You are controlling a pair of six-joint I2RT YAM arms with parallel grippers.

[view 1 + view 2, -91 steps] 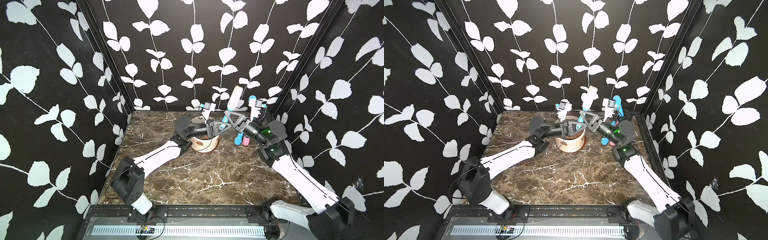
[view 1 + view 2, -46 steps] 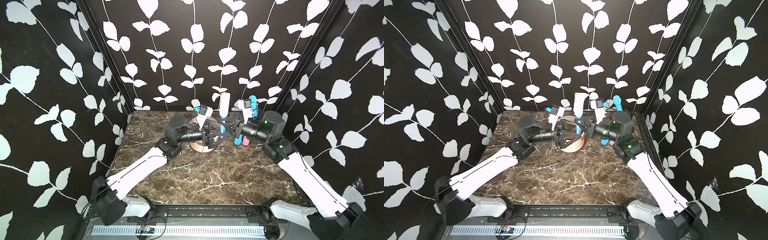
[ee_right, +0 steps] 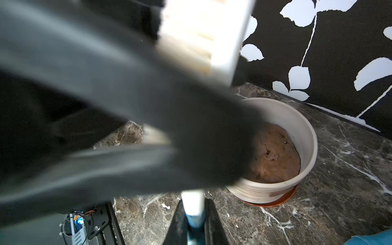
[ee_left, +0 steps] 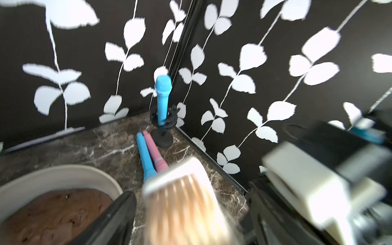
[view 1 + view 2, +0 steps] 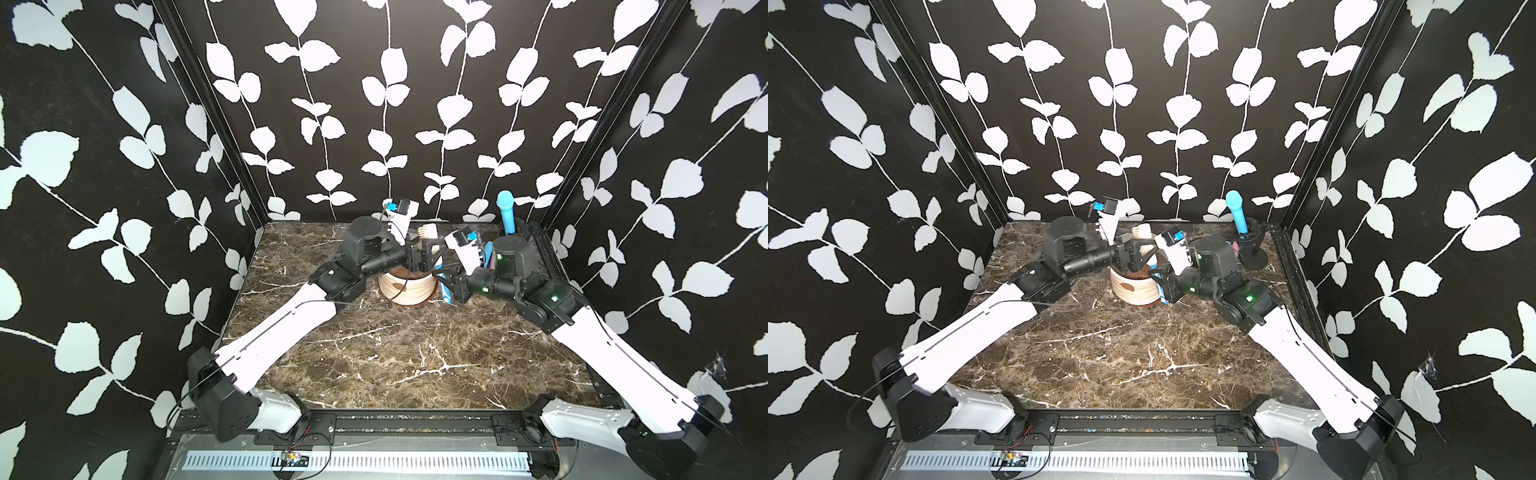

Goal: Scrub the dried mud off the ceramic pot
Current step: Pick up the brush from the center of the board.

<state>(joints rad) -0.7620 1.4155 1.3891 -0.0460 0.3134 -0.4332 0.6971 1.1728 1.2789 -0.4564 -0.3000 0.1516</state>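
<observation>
The cream ribbed ceramic pot point(image 5: 409, 289) point(image 5: 1136, 291) point(image 3: 297, 127) stands on a terracotta saucer point(image 3: 273, 202) at the back of the table, with brown soil inside. A patch of dried mud point(image 5: 1128, 286) point(image 3: 277, 193) shows on its side wall. My right gripper point(image 5: 451, 286) point(image 3: 195, 218) is shut on the white-and-blue handle of a scrub brush point(image 5: 428, 230) point(image 4: 182, 191), right of the pot. The brush's cream bristle head stands up between the jaws of my left gripper point(image 5: 428, 257) point(image 4: 191, 191), which is open above the pot's rim, with gaps on both sides.
A black stand point(image 5: 517, 226) point(image 4: 163, 135) in the back right corner holds an upright blue tool point(image 5: 507, 212) point(image 4: 163, 95). A blue handle point(image 4: 145, 154) and a pink handle point(image 4: 153, 150) lie on the marble beside it. Patterned walls close three sides.
My left gripper has let go of the brush handle, opened and risen. My right arm has brought the brush down and left, so its head now stands between the left jaws.
</observation>
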